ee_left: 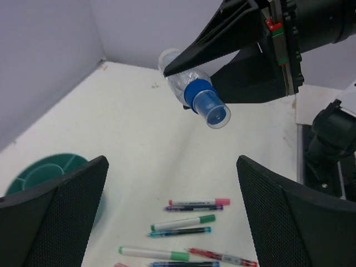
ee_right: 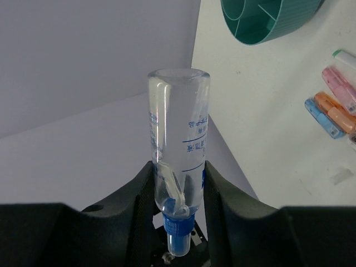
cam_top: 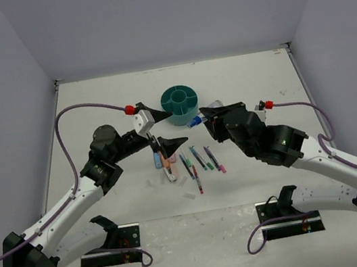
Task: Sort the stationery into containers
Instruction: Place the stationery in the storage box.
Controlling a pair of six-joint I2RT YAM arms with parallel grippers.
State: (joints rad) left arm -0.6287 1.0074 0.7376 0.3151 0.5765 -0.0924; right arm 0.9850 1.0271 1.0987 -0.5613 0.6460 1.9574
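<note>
1. the left claw (ee_left: 172, 189) is hanging spread wide above the pens (ee_left: 183, 222) lying on the tabletop (ee_left: 128, 144).
2. the right claw (ee_right: 178, 169) is pinching a clear blue-capped bottle (ee_right: 178, 122) in the air.
3. the teal organiser (cam_top: 183, 116) is standing just beyond both claws, and the pens are lying outside it.

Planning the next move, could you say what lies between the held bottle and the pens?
Nothing: the left wrist view shows bare table between bottle and pens.
</note>
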